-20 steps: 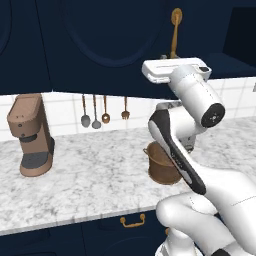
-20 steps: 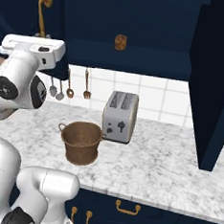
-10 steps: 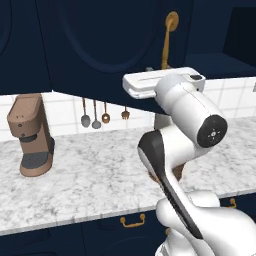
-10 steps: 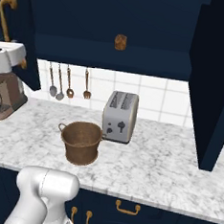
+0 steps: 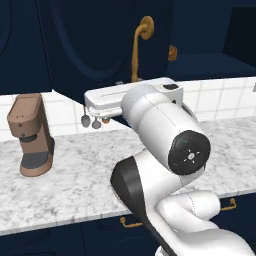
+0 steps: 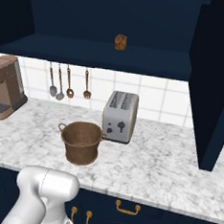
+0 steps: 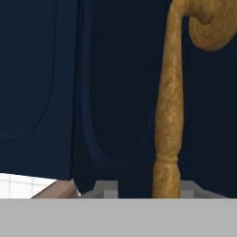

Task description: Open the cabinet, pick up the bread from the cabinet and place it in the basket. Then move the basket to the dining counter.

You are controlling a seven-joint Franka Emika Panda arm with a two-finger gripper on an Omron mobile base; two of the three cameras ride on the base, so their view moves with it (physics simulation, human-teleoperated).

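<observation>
My hand (image 5: 120, 82), grip state unclear, sits at the long curly brass handle (image 7: 169, 120); the small golden-brown bread (image 6: 120, 41) lies top middle, inside the open dark navy cabinet (image 6: 207, 93).

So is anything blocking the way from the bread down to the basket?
Nothing visible does. The bread sits on the open cabinet shelf, and the basket stands uncovered on the worktop below, beside the toaster.

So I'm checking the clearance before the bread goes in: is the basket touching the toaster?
Apart. The right base view shows the basket standing in front of the toaster, its handle only overlapping the toaster's edge in the picture.
</observation>
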